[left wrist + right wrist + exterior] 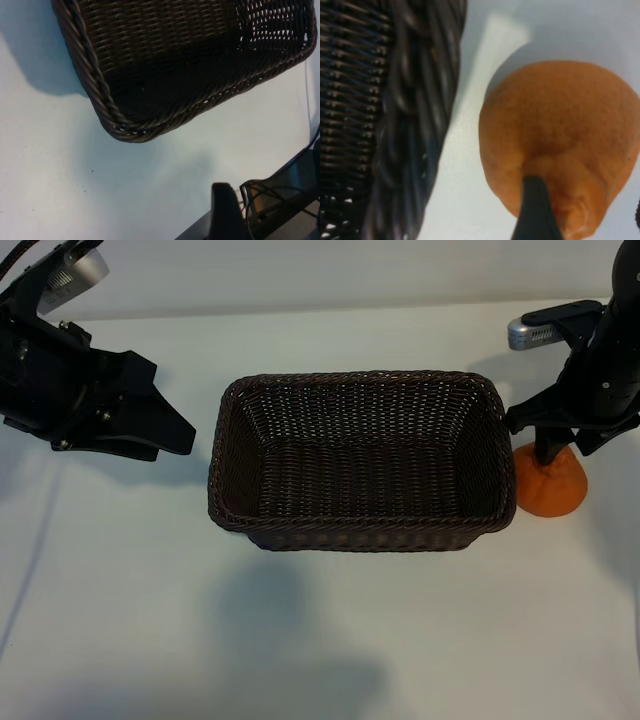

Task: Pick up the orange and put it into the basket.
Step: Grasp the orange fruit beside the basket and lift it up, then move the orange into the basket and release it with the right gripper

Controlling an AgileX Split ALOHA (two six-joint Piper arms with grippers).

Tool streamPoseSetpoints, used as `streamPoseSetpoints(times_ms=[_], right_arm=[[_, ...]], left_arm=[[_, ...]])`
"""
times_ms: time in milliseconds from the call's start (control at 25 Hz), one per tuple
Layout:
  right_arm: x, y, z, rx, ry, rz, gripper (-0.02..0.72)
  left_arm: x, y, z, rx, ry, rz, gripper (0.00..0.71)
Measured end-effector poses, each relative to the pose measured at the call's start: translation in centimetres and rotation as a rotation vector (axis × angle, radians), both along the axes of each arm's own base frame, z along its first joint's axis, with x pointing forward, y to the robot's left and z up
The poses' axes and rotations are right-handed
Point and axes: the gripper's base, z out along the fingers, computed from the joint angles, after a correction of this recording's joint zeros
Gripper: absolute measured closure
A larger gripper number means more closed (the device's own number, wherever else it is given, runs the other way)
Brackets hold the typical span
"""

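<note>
**Caller:** While the right gripper hangs directly over it, take a look at the orange: bright skin, finely dimpled, with a raised knob on top that the right wrist view shows close up.

**Partner:** Where's it sitting?

**Caller:** On the white table, near the right edge, just beside the basket's right end wall. It's outside the basket.

**Partner:** Is it gripped?

**Caller:** No, the jaws stand apart, one dark fingertip showing right against the knob, nothing clamped.

**Partner:** Head count?

**Caller:** One orange, one basket, two arms. The fruit's rounded and squat, far smaller than the basket.

**Partner:** And the basket?

**Caller:** Dark brown wicker, rectangular with rounded corners, a braided rim, tightly woven walls and floor, no handle. It sits mid-table with nothing inside.

**Partner:** Left side?

**Caller:** The left gripper is parked off the basket's left end, above the table near the left edge, angled down toward it, jaws parted, holding nothing.
</note>
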Motion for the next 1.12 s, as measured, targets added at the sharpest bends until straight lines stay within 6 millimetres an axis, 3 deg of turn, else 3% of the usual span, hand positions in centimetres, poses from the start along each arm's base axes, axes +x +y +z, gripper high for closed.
streamPoseSetpoints(times_ms=[360,440,560,600,880,1120], right_arm=[[0.3,0.0,-2.1,0.002,0.052,-0.003,0.25],[0.2,0.0,-2.1,0.002,0.058,-0.003,0.329],[0.1,-0.1,-2.1,-0.01,0.07,0.005,0.553],[0.1,-0.1,-2.1,-0.014,0.076,0.008,0.597],[-0.1,-0.4,-1.6,-0.045,0.076,0.026,0.61],[-0.8,-0.4,2.7,-0.045,0.006,0.027,0.61]], left_arm=[[0.0,0.0,0.0,0.0,-0.002,0.001,0.243],[0.0,0.0,0.0,0.0,-0.002,0.001,0.243],[0.0,0.0,0.0,0.0,-0.003,0.002,0.243],[0.0,0.0,0.0,0.0,-0.004,0.003,0.243],[0.1,0.0,0.0,-0.001,-0.008,0.006,0.243],[0.1,-0.1,0.1,-0.019,-0.006,0.009,0.243]])
